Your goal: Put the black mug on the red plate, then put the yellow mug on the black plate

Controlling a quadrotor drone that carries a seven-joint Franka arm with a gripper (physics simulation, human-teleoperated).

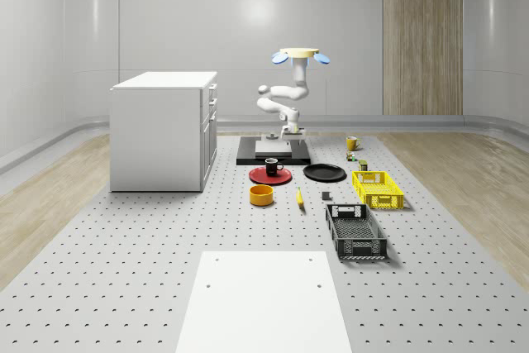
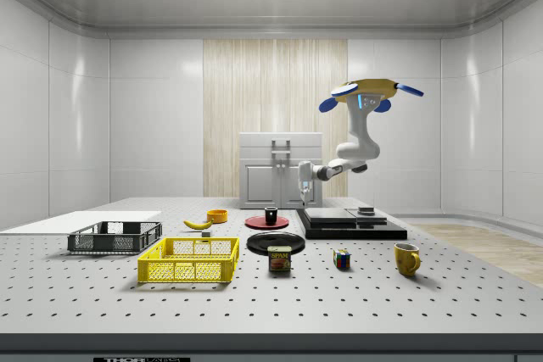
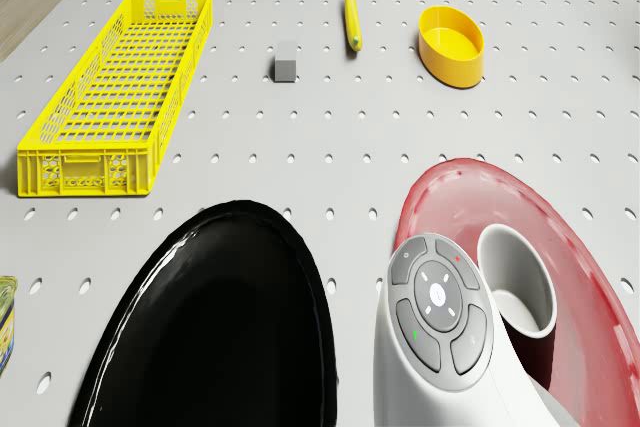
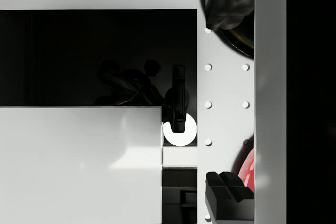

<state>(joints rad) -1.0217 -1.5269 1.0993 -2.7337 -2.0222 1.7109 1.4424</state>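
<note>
Black mug (image 1: 273, 166) sits on red plate (image 1: 263, 176): step one done. Yellow mug (image 1: 352, 143) far right, untouched. Drone (image 1: 299, 56) hovers over dark platform (image 1: 248, 155); gripper (image 4: 227, 99) spread, empty.

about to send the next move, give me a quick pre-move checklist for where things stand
1. Small black mug standing on round red plate: ok, first step looks done.
2. Gripper free of the mug: ok, fingers open, empty.
3. Yellow mug upright on the table, reachable: ok, apart from everything.
4. Glossy black plate bare for the mug: ok.
5. Drone position: hovers above the dark platform, not over the yellow mug: not ok yet.
</note>
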